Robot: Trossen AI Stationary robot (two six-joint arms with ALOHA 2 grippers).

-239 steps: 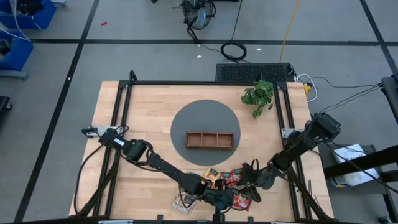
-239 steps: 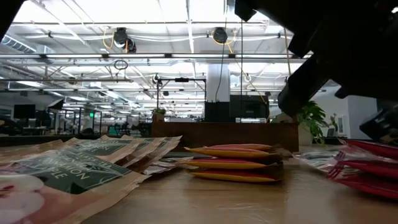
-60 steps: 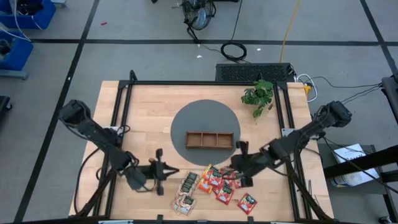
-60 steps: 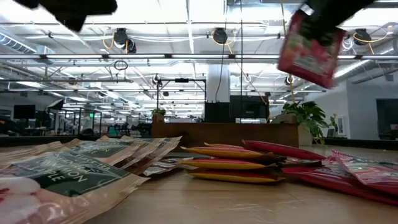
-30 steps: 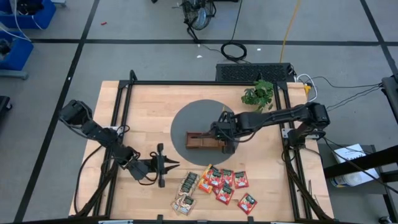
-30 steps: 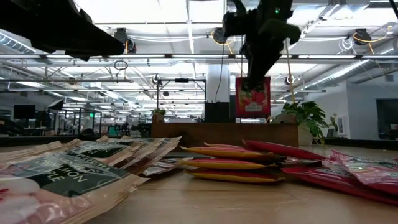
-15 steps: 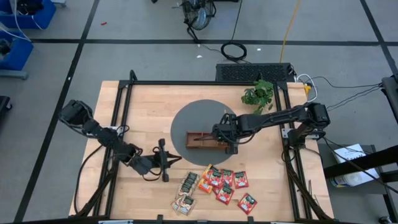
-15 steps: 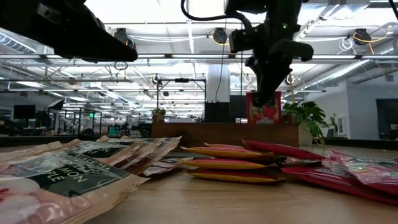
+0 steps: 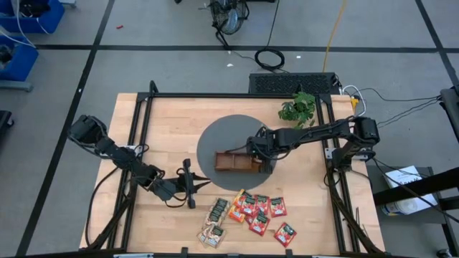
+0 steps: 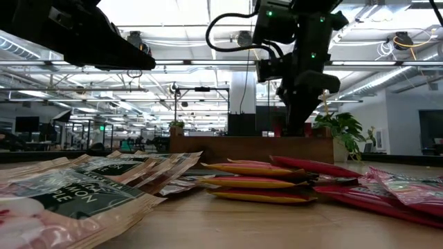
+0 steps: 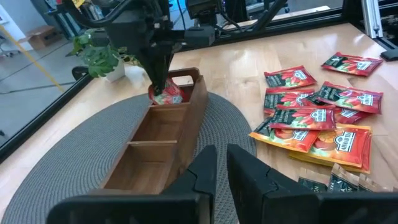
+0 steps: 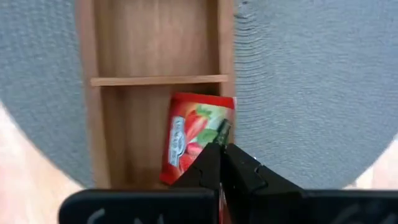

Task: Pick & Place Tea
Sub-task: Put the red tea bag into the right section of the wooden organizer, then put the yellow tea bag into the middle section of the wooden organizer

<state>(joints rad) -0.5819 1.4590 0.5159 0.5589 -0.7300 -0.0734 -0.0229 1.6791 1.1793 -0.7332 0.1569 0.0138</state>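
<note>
High view puts the brown wooden three-compartment tray at the middle of a round grey woven mat on the pale wooden bench. The right hand reaches over the tray's end compartment, the one nearest the green leafy plant. Its fingers are pressed together on the top edge of a red strawberry-printed tea packet, which stands tilted inside that end compartment, lower part against the tray floor. In the left wrist view the same packet shows at the far end of the tray, pinched by the dark right hand above it.

The left hand hovers well above bare bench, its fingertips close to the tray, on the side away from the plant. Its fingers stand only slightly parted and hold nothing.

The remaining red, orange and pale green-white square tea packets lie scattered flat on the bench near the tray, off the mat, between the tray and the bench's front edge.
</note>
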